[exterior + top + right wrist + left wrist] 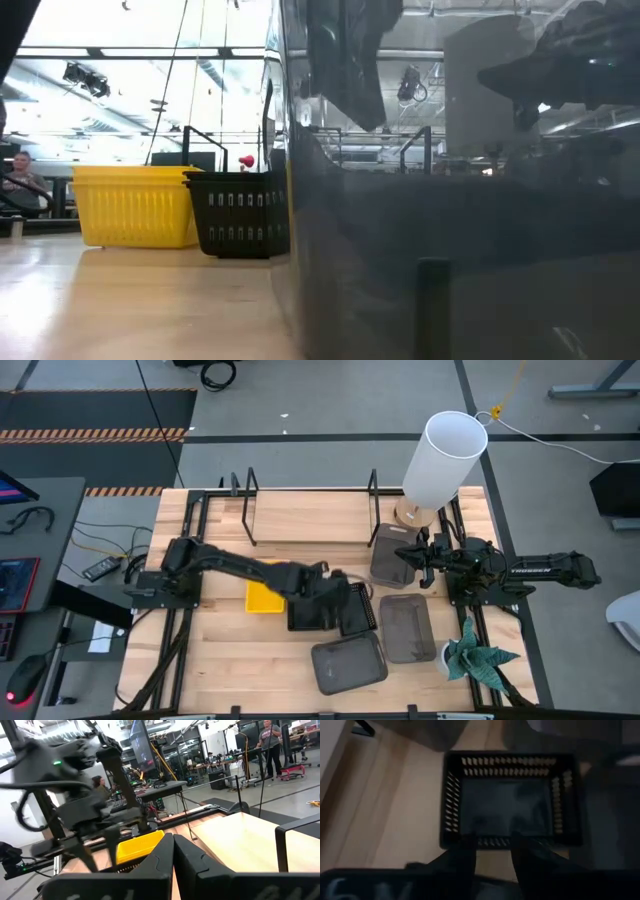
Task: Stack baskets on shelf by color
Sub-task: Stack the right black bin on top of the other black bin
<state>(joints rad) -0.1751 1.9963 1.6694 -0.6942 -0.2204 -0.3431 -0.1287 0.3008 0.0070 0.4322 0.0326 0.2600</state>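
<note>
Fingers [465,862] of the left gripper [492,857] parted over a black mesh basket's [507,802] near wall, mid-table beside a yellow basket [264,598]; right gripper [174,851] clenched, empty, above grey basket [391,552], near lamp [440,460].

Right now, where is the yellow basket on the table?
In the high view the yellow basket lies left of centre on the table, under the left arm, with the black baskets to its right.
</note>
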